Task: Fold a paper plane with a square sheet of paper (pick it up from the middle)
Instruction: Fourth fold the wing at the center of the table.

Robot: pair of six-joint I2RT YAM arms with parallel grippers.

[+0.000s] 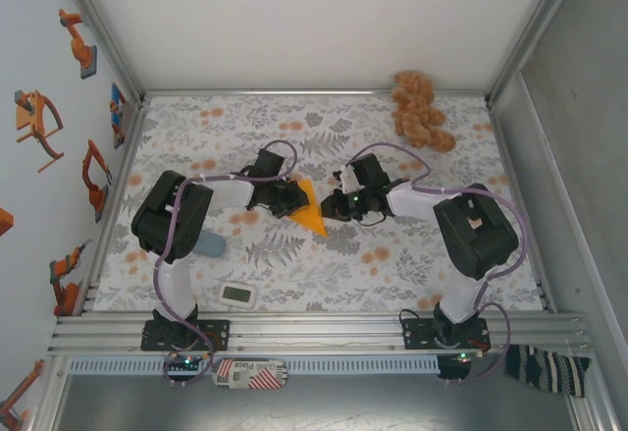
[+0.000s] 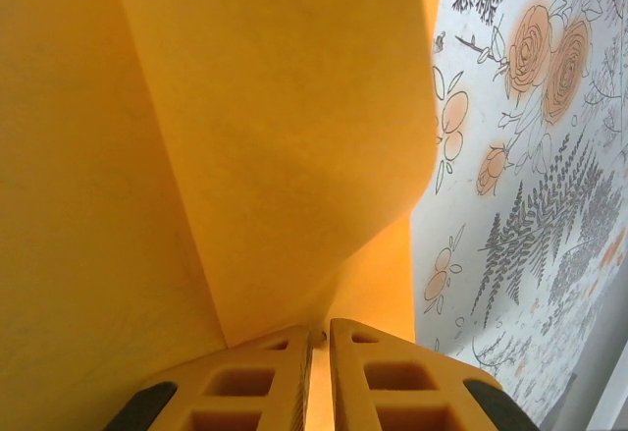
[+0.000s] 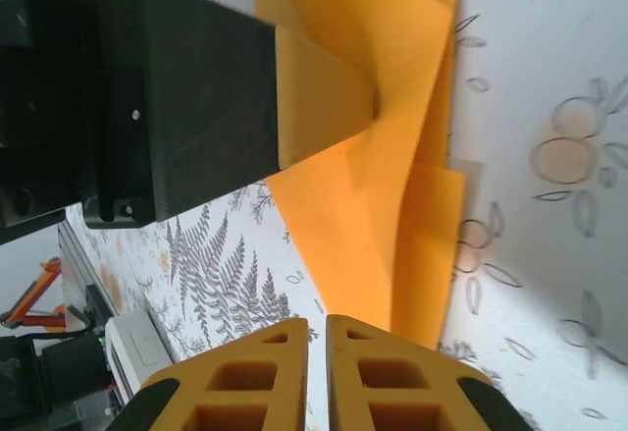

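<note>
The square sheet of paper, bright orange, is folded into a pointed, creased wedge in the middle of the floral cloth, between the two arms. My left gripper is shut on its left side. In the left wrist view the paper rises as a big fold straight ahead, and a strip of it sits pinched between the tips of the left gripper. My right gripper sits at the paper's right corner. In the right wrist view the right gripper is shut with nothing between its pads, and the paper's near edge lies just beyond the tips.
A tan plush toy lies at the far right corner of the floral cloth. A small white device and a blue object rest near the left arm's base. An aluminium rail bounds the near edge.
</note>
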